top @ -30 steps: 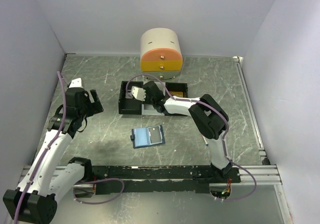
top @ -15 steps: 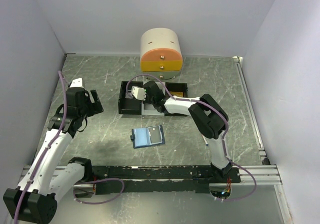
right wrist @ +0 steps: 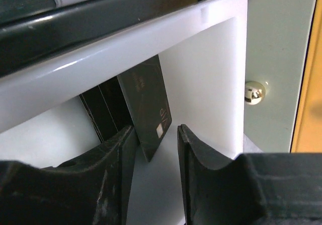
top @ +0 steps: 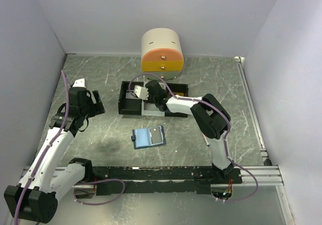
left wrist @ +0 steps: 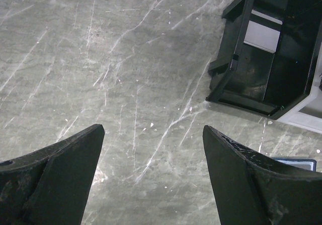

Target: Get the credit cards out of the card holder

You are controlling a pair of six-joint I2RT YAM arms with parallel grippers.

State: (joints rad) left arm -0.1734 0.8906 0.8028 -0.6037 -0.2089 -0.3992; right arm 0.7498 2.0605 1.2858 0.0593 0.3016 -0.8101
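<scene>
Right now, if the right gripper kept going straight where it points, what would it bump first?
The right gripper would meet the dark card first; it stands right between the open jaws. Behind it is the white wall of the tray, though depth is hard to judge.

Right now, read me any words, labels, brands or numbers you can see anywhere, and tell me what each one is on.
Only one word reads clearly in any view.
Dark card, standing in the white compartment of the tray between the right fingers: "VIP" near its lower end; faint pale marks near its top, too blurred to read.
Card holder: too small to show any print.
Drawer unit: no text seen.
</scene>
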